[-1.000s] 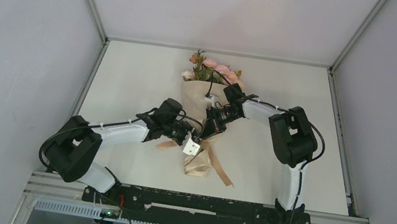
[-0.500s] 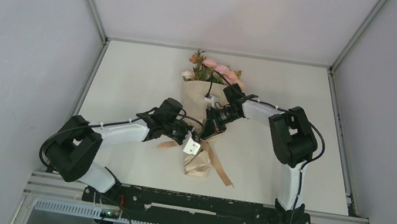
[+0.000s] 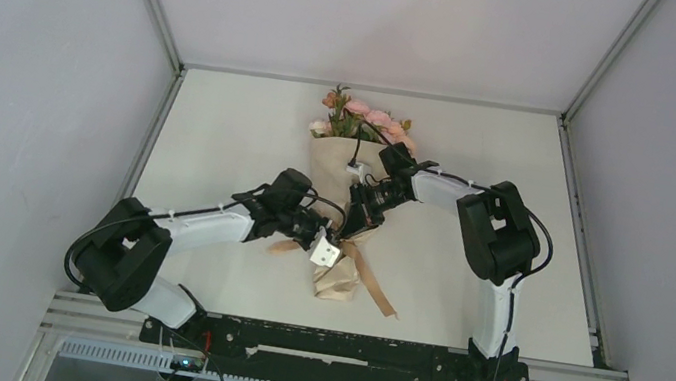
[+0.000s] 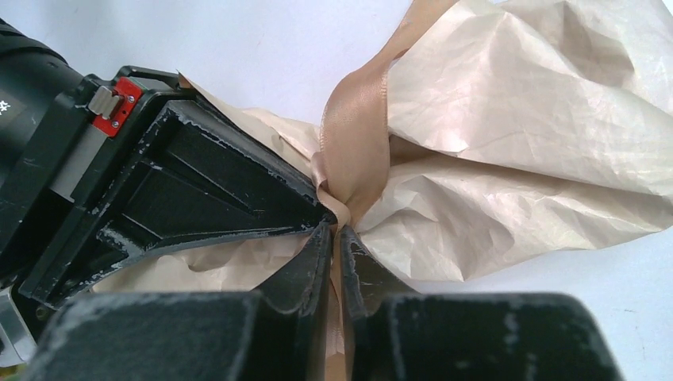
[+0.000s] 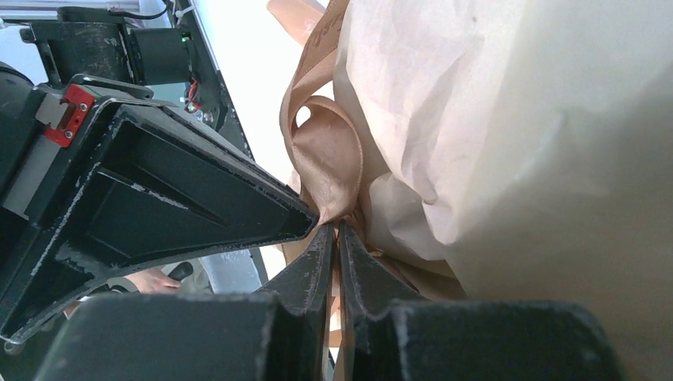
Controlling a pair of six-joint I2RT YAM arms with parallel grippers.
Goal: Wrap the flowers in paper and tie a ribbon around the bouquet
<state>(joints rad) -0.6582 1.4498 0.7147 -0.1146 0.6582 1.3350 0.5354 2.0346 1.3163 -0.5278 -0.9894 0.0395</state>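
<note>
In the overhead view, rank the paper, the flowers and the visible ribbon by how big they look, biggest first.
1. paper: largest, running from the blooms down to the stem end.
2. flowers: a smaller cluster above the wrap.
3. ribbon: smallest, only thin strips showing; part is hidden at the knot.

Overhead, plus wrist close-ups sharing ribbon (image 4: 353,147)
</note>
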